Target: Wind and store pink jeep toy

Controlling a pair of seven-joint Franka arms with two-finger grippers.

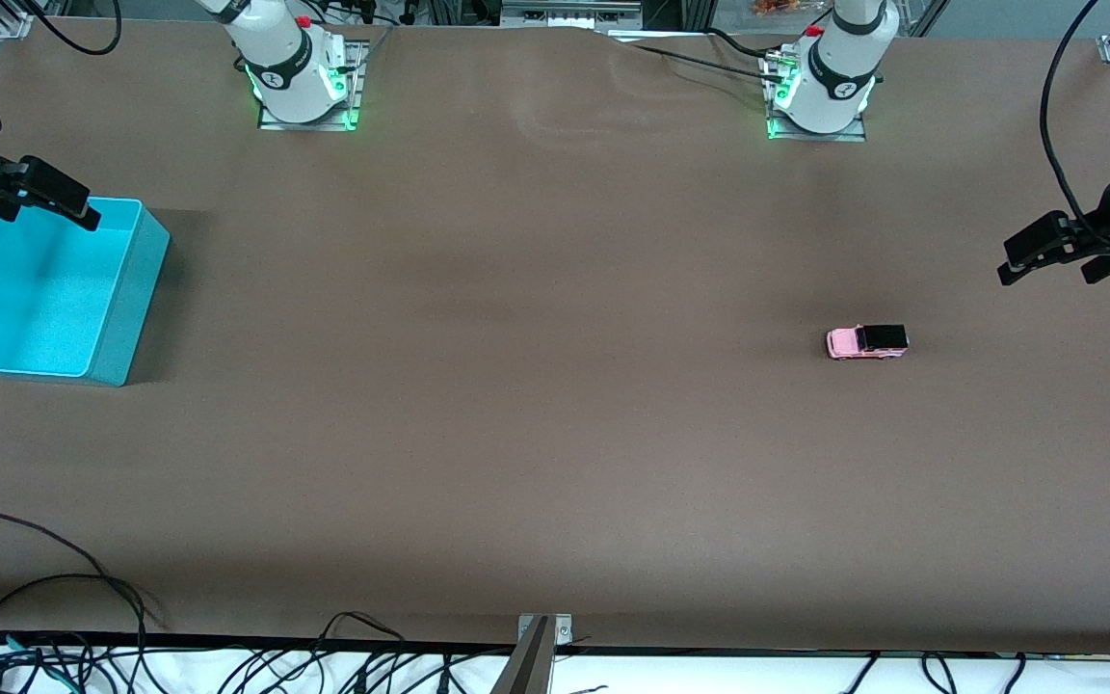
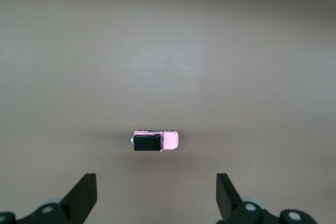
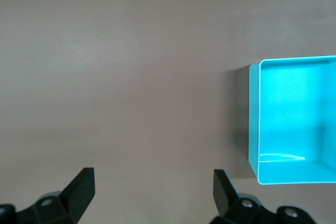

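Note:
The pink jeep toy [image 1: 866,341] stands on its wheels on the brown table, toward the left arm's end, with a light pink body and a black roof. My left gripper [image 1: 1051,272] hangs open in the air at that end of the table, apart from the jeep. In the left wrist view the jeep [image 2: 155,140] lies ahead of the open left gripper [image 2: 156,195], nothing between the fingers. My right gripper [image 1: 49,214] is open and empty over the farther rim of the turquoise bin [image 1: 136,308]. The right wrist view shows that gripper [image 3: 154,192] above bare table, beside the bin [image 3: 254,119].
The turquoise bin holds nothing. The two arm bases [image 1: 300,77] [image 1: 820,87] stand along the farthest table edge. Loose black cables [image 1: 54,578] and a metal bracket [image 1: 541,636] lie at the table edge nearest the front camera.

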